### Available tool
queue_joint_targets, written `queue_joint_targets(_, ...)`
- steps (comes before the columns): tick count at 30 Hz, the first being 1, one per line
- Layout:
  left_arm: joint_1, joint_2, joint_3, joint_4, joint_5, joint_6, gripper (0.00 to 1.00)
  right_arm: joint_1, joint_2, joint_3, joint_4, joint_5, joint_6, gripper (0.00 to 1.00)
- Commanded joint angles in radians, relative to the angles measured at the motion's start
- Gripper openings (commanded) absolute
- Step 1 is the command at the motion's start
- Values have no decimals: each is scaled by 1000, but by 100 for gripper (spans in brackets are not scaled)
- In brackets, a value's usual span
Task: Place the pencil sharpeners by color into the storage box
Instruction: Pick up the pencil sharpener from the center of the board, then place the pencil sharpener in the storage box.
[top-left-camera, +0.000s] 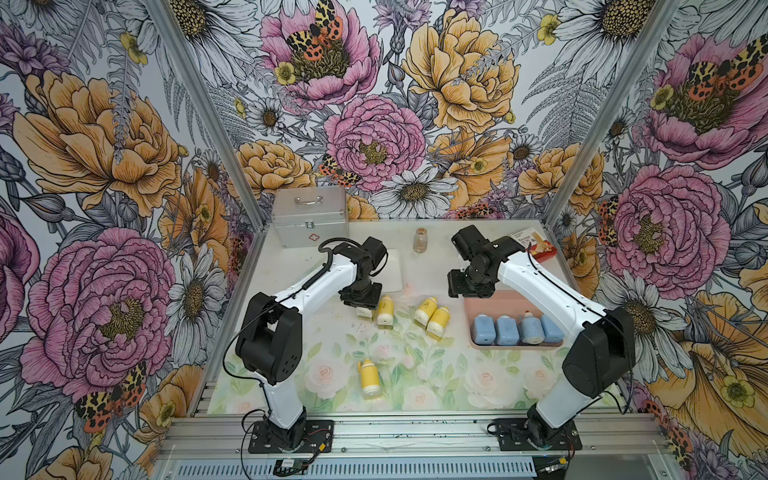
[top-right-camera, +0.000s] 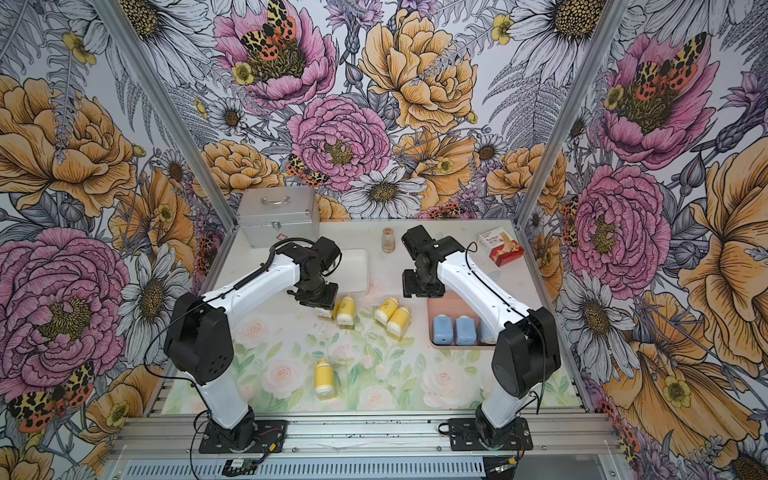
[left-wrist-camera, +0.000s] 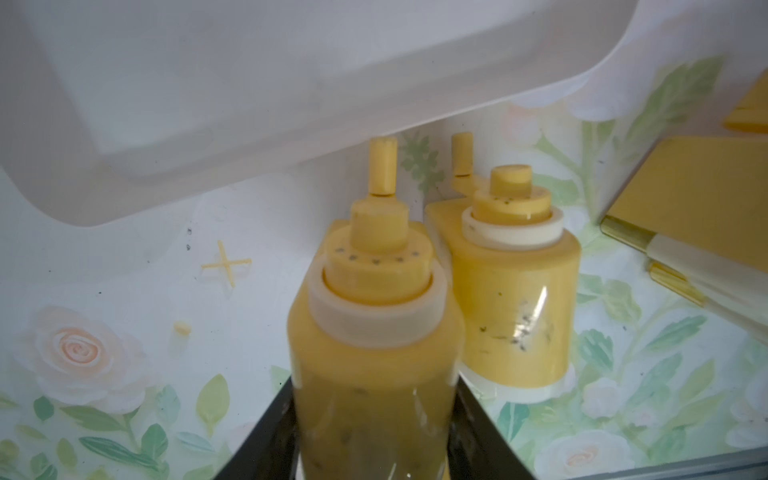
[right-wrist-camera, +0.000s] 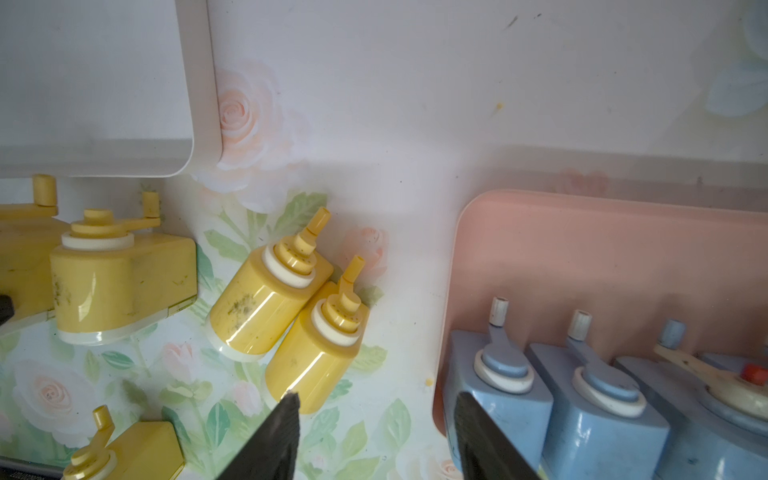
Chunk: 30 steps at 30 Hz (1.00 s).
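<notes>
Left gripper (left-wrist-camera: 374, 399) is clamped across the body of a yellow pencil sharpener (left-wrist-camera: 374, 324), just off the white storage tray (left-wrist-camera: 166, 124) rim. It is probably light, rigid, glossy plastic, so hold the body, not the thin crank (left-wrist-camera: 382, 170). Right gripper (right-wrist-camera: 374, 436) stands part open and empty, farther from that tray.

Holding the left arm (top-left-camera: 316, 278) stretched from 7 o'clock toward the centre, bending its wrist downward, clamping the left gripper (left-wrist-camera: 374, 399) on a yellow pencil sharpener (left-wrist-camera: 374, 332). Holding the right arm (top-left-camera: 540, 286) stretched from 5 o'clock toward 2 o'clock, pointing the right gripper (right-wrist-camera: 376, 401) downward with jaws parted and empty.
</notes>
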<state>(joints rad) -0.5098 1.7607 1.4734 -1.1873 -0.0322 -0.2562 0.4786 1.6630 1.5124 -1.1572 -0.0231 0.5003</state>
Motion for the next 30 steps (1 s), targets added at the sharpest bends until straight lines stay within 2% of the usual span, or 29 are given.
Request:
queue_joint_targets(1, 36, -60, -1, -24, 5, -8, 46, 7, -14, 17, 24, -9, 0, 61)
queue_joint_targets(9, 155, -75, 54, -47, 13, 38, 45, 12, -11, 19, 24, -15, -2, 61)
queue_joint_targets(17, 286, 7, 175, -48, 33, 84, 45, 17, -8, 23, 24, -19, 1, 61)
queue_joint_targets(30, 329, 237, 362, -49, 28, 81, 44, 34, -7, 8, 23, -9, 10, 61)
